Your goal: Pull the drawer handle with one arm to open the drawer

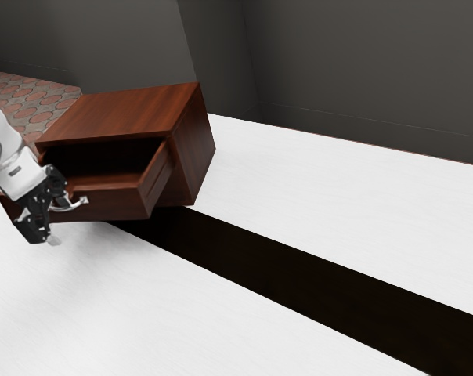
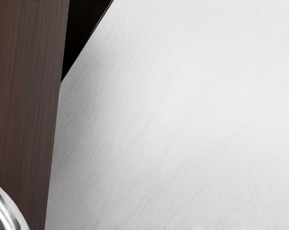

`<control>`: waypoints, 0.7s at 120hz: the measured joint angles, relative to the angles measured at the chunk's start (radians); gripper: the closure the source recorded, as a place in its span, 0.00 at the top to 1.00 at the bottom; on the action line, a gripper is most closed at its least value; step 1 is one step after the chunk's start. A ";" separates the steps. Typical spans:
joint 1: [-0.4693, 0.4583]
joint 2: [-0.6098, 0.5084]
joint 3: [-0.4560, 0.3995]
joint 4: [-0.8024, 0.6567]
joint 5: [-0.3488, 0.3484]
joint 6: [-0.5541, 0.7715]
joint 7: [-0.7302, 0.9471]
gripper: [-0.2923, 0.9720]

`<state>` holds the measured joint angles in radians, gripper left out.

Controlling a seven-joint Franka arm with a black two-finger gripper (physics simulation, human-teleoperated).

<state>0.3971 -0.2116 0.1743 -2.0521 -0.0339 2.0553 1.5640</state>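
**Drawer partly out, grip on the handle unclear**

The wooden cabinet (image 1: 135,110) sits at the far end of the white table (image 1: 315,180), toward the exterior view's left. Its drawer (image 1: 111,200) stands part of the way out, with a dark opening showing above it. The silver handle (image 1: 74,204) sticks out from the drawer front, and the black gripper (image 1: 39,232) hangs just beside it, angled downward. Whether the gripper is apart, together or clamped on the handle cannot be told from either view.

In the wrist view the drawer front (image 2: 25,120) runs close alongside the hand, and a curved piece of the handle (image 2: 3,211) lies right under it.

The main risk, as a judgement, is a loose or off-centre hold. If the gripper only brushes the thin handle, a pull could slip off and leave the drawer where it is. A pull that is not in line with the drawer's travel could bind it in the cabinet, or drag the whole cabinet across the smooth table toward the dark strip (image 1: 299,290).
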 joint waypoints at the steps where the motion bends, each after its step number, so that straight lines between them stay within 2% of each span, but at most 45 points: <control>1: 0.000 -0.002 0.000 -0.002 0.000 0.000 0.001 0.72; 22: 0.001 -0.025 0.001 -0.021 0.003 -0.003 0.010 0.71; 38: 0.002 -0.049 0.000 -0.021 0.003 -0.001 0.015 0.62; 50: 0.002 -0.100 0.000 -0.020 0.008 -0.003 0.014 0.68; 65: -0.006 -0.238 0.000 -0.005 0.011 -0.035 0.009 0.72; 74: -0.052 -0.264 -0.002 0.038 0.007 -0.066 0.002 0.73; 84: -0.156 -0.216 -0.024 0.125 0.005 -0.126 -0.023 0.74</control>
<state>0.2415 -0.4273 0.1499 -1.9274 -0.0285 1.9293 1.5410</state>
